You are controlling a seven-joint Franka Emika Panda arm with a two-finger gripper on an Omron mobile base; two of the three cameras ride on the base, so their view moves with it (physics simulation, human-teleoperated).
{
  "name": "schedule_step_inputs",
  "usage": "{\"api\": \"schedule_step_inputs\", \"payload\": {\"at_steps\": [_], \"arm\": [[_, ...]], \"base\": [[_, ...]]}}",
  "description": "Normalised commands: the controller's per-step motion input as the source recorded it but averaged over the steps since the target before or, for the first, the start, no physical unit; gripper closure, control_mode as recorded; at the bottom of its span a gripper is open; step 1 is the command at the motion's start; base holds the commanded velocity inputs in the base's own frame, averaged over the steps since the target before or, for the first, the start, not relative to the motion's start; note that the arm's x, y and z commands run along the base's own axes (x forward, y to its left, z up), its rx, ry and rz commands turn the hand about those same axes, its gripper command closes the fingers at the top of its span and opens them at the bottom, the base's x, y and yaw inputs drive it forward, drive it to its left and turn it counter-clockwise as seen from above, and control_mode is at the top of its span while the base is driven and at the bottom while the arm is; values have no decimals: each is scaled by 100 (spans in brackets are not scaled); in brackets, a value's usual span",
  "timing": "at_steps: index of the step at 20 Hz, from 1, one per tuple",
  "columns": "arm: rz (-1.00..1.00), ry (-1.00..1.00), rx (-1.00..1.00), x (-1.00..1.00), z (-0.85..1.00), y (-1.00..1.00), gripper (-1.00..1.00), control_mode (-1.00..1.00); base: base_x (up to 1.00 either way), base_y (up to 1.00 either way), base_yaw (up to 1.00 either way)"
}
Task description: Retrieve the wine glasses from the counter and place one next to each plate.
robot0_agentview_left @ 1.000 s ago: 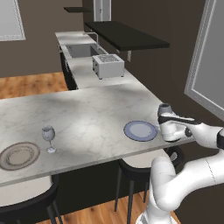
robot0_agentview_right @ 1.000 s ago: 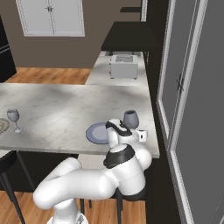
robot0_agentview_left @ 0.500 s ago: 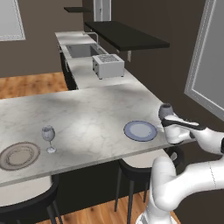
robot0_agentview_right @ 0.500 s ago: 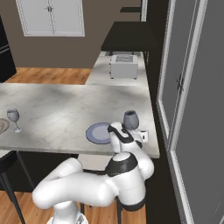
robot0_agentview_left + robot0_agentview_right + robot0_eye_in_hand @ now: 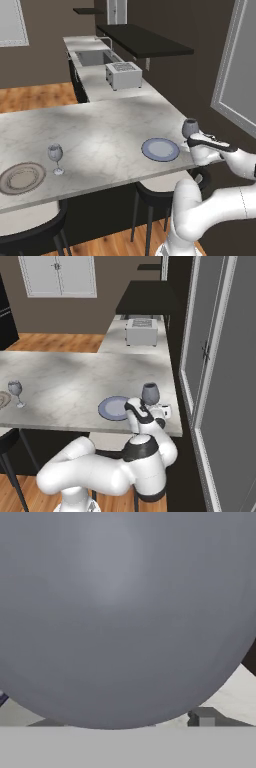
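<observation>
While the rounder wine glass (image 5: 189, 128) stood upright at the right end of the marble top (image 5: 100, 135), just right of the blue-grey plate (image 5: 160, 149), we saw the gripper (image 5: 196, 141) low against it, at about stem height. In the hand view its grey bowl (image 5: 120, 612) loomed very close, so we could not tell whether the fingers were pinching the stem or spread clear of it. The slimmer wine glass (image 5: 55, 156) stood far to the left, just right of the beige plate (image 5: 22, 177). We judged both glasses light, rigid, smooth and slippery, and easily broken. They looked top-heavy on small round feet, so a sideways nudge could tip one. We thought the stem the best place to take hold, squeezed gently, since the rounded bowl would slide out of narrow fingers.
</observation>
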Motion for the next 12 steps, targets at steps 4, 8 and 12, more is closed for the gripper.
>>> {"api": "schedule_step_inputs", "payload": {"at_steps": [4,8,12], "arm": [[0,9,-8,-22,0,0,-100,-100],[0,9,-9,-46,4,0,-100,-100],[-4,13,-5,-56,10,-9,-100,-100]], "base": [[0,0,0],[0,0,0],[0,0,0]]}}
